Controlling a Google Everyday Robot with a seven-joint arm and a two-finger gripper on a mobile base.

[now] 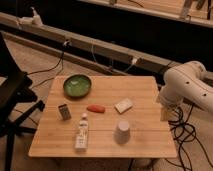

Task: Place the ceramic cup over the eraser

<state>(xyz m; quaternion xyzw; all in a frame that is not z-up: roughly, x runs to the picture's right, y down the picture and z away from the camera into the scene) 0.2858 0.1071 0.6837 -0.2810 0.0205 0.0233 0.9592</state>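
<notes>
Wooden table (145,87): plain whitish tapered ceramic cup (122,131) stands near front edge, small dark grey upright eraser (64,111) well apart leftward, gripper (166,113) hangs off right edge, grasp unreadable.

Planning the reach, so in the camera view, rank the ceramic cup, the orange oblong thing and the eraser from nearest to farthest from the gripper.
The gripper hangs by the right edge of the table.
1. ceramic cup, front, right of centre.
2. orange oblong thing, mid-table.
3. eraser, upright on the left side.
</notes>
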